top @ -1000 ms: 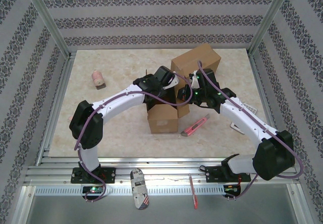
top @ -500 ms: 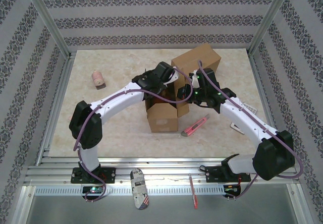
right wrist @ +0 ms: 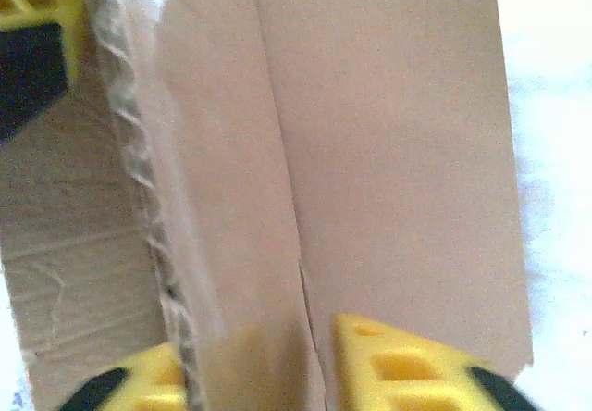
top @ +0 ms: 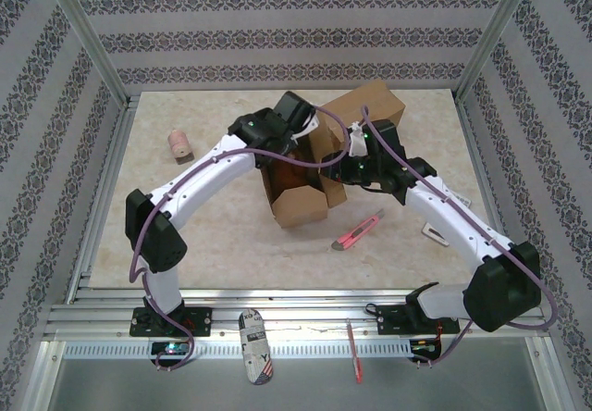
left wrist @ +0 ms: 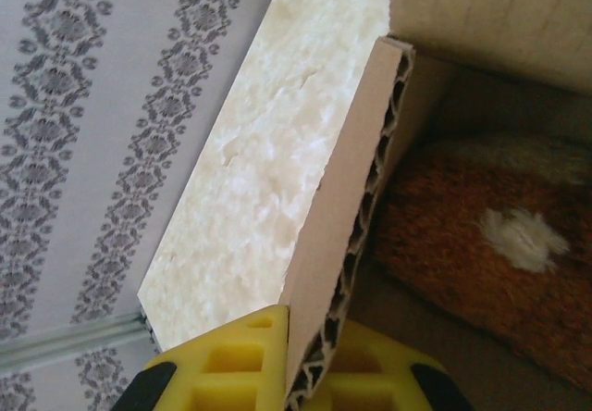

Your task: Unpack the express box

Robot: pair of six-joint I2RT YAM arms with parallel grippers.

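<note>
The open brown express box [top: 298, 196] stands tilted in the middle of the table. My left gripper [top: 301, 122] is at the box's upper rim. In the left wrist view the left gripper [left wrist: 310, 326] is shut on the corrugated cardboard flap [left wrist: 344, 198]. A brown furry item [left wrist: 481, 235] with a white patch lies inside the box. My right gripper [top: 355, 148] is at the box's right side. In the right wrist view the right gripper [right wrist: 264, 342] has its yellow fingers [right wrist: 407, 365] standing apart on either side of a cardboard wall [right wrist: 388, 152], not pinching it.
A second closed brown box [top: 370, 107] sits behind, touching the first. A pink utility knife [top: 358, 232] lies right of the box, a pink roll [top: 178, 144] far left, white labels [top: 451, 198] at the right. Marbled table [left wrist: 259, 143] is bare left of the flap.
The left jaws closed on the flap, then rose and drew back, tilting the box. The right jaws have just come apart from the cardboard.
</note>
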